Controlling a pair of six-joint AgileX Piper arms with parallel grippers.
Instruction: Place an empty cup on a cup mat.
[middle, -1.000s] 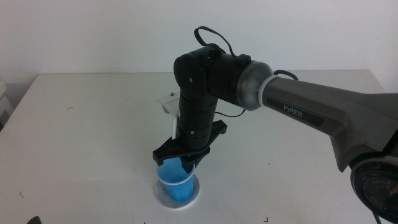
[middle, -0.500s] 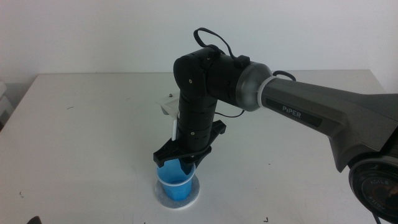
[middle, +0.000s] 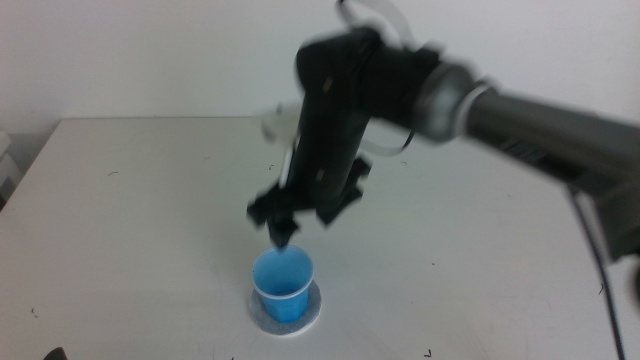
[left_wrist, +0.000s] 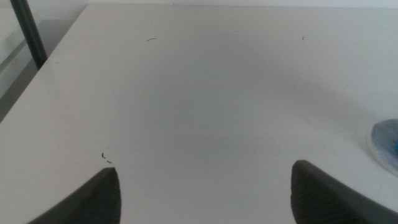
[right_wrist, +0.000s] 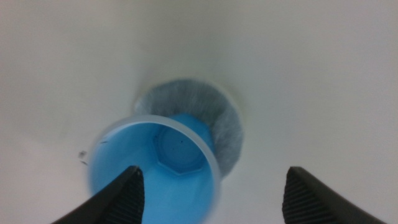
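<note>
The blue cup (middle: 283, 285) stands upright and empty on the speckled grey cup mat (middle: 311, 313) near the table's front edge. My right gripper (middle: 290, 228) hangs open just above the cup, clear of it. In the right wrist view the cup (right_wrist: 155, 163) sits on the mat (right_wrist: 219, 118), below and between the spread jaws of that gripper (right_wrist: 214, 177). My left gripper (left_wrist: 205, 175) is open and empty, low over bare table to the left. The mat's edge (left_wrist: 384, 144) shows at the side of its view.
The white table (middle: 140, 220) stretches left and behind the cup. The right arm (middle: 520, 115) reaches across from the right above the table. A dark post (left_wrist: 28, 31) stands off the table's far corner in the left wrist view.
My right gripper has let go of the cup and risen straight up off it. The cup stays on the mat. The left arm has not moved.
</note>
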